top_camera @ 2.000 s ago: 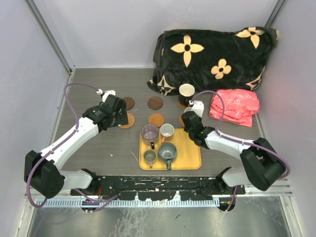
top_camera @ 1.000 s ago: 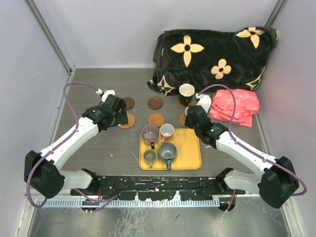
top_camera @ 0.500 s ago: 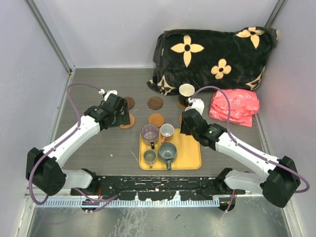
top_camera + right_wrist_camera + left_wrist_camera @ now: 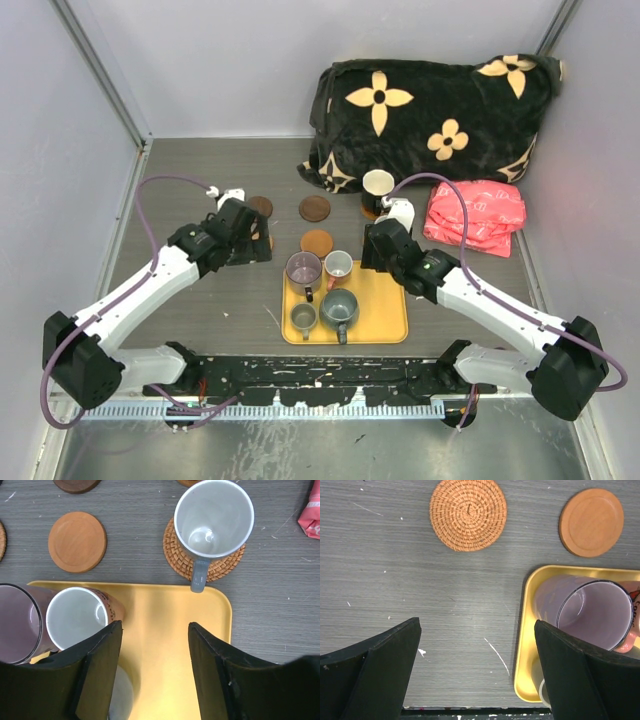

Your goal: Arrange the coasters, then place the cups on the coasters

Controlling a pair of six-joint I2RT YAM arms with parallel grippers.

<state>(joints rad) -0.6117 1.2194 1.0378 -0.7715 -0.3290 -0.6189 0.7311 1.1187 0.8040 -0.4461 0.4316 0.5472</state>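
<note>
From above, the right gripper (image 4: 372, 252) is hanging over the far right corner of the yellow tray (image 4: 388, 322). The white cup (image 4: 338, 264) is standing just to its left, with the purple cup (image 4: 303, 268) close beyond it. The left gripper (image 4: 258, 243) is hovering over the table left of the tray, nearer to the purple cup. In the left wrist view its fingers are standing fully spread and holding nothing; the purple cup is lying off to their right, inside the tray, and a wicker coaster (image 4: 468, 514) and the orange-brown coaster (image 4: 591, 522) are waiting ahead, both bare. In the right wrist view the fingers are standing partly open and empty over bare tray. The grey cup (image 4: 214, 517) is sitting free on the second wicker coaster (image 4: 176, 555) ahead, its handle pointing back at them, while the white cup is sitting beside the left finger. Compared with one second ago, the right arm is pulling back from the grey cup toward the tray, and the left arm is shifting closer to the tray.
</note>
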